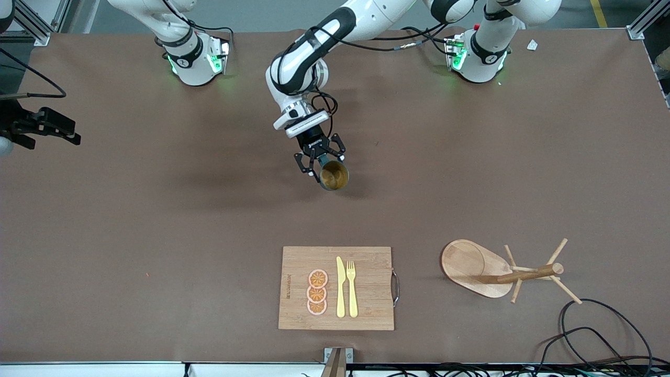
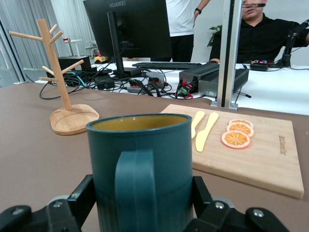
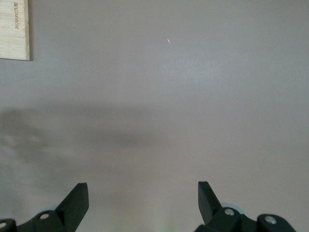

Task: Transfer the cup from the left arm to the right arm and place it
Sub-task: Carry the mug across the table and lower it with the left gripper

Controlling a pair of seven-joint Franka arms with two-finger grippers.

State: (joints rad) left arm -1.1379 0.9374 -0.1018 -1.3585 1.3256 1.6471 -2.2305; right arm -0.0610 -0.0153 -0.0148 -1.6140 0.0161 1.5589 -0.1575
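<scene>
The dark teal cup [image 1: 335,176] with its mustard-yellow inside is held above the middle of the table, about upright, with its mouth up. My left gripper [image 1: 325,166] is shut on it. In the left wrist view the cup [image 2: 140,159] fills the middle with its handle toward the camera, and the left gripper [image 2: 142,205] has a black finger [image 2: 83,199] pressed against each side. My right gripper [image 1: 68,135] waits high at the right arm's end of the table. In the right wrist view the right gripper [image 3: 143,200] is open and empty over bare table.
A wooden cutting board [image 1: 366,262] with a yellow knife [image 1: 341,288], a fork [image 1: 352,288] and orange slices [image 1: 317,292] lies near the front edge. A wooden mug tree [image 1: 528,273] on an oval base stands toward the left arm's end. Cables [image 1: 602,335] lie near it.
</scene>
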